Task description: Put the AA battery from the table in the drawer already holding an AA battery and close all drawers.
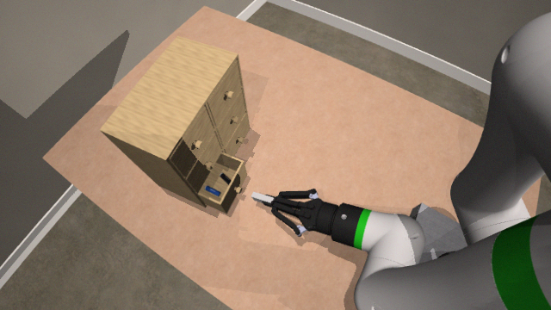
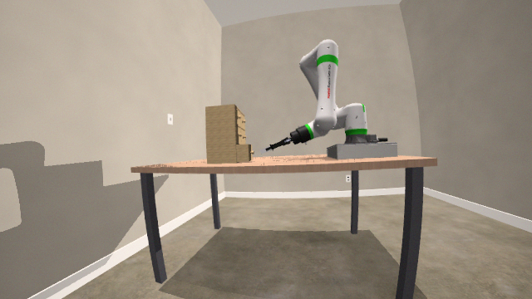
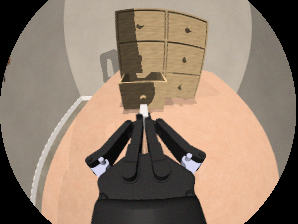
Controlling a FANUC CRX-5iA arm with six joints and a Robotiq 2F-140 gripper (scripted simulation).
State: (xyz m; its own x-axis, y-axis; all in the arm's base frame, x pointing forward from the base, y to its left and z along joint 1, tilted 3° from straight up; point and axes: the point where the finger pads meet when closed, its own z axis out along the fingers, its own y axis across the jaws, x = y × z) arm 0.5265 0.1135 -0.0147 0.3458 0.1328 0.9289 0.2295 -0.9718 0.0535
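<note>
The chest (image 1: 172, 90) (image 2: 220, 133) (image 3: 187, 44) stands upright. Its bottom drawer (image 1: 231, 201) (image 2: 243, 153) (image 3: 130, 95), in the left column of the wrist view, is partly out and looks level. In it lie a blue cylinder (image 1: 213, 190), battery-like, and a small dark piece (image 1: 225, 178), whose kind I cannot tell; they lie apart. No battery shows on the table. My gripper (image 1: 262, 197) (image 2: 265, 149) (image 3: 143, 109) is shut with nothing between its fingertips. The tips are a short way in front of that drawer's knob (image 1: 238, 189) (image 3: 143, 97), not touching it in the top view.
The other drawers look pushed in. Their knobs, such as the upper one (image 1: 229, 94) (image 3: 188, 30), stick out of the front. The table (image 1: 344, 129) (image 2: 291, 167) carries the chest and the arm's grey base (image 2: 366, 150). The arm reaches in from the right in the top view.
</note>
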